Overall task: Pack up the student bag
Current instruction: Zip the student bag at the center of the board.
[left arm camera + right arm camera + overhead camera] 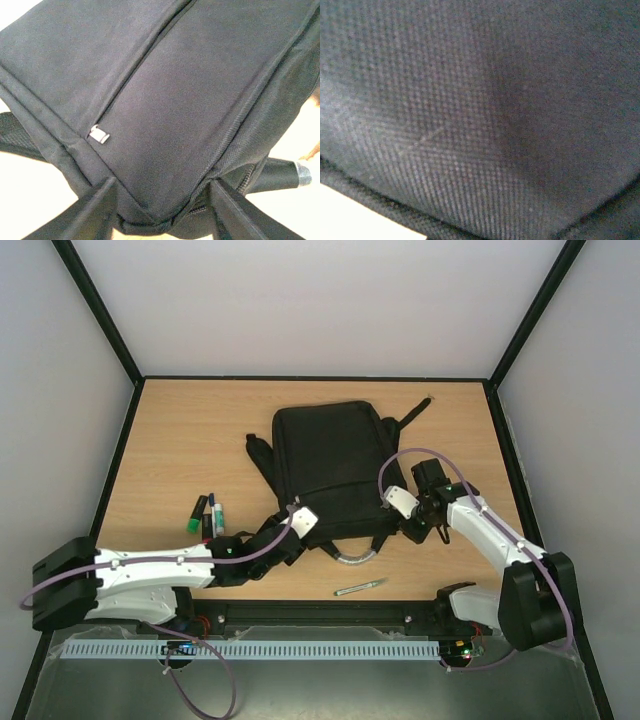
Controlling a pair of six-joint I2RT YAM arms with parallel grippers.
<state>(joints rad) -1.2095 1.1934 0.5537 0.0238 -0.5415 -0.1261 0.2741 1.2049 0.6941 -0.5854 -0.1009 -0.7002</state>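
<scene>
With the backpack [330,455] lying flat mid-bench, we ought to close the left claw [162,205], now spread astride its near edge, on fabric below the zip pull [98,134] to steady it, while the right claw [397,519] shows only cloth, so we cannot tell its state.

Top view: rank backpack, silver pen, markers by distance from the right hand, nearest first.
1. backpack, directly beside the right hand.
2. silver pen, near table edge, centre.
3. markers, left of the bag.
</scene>
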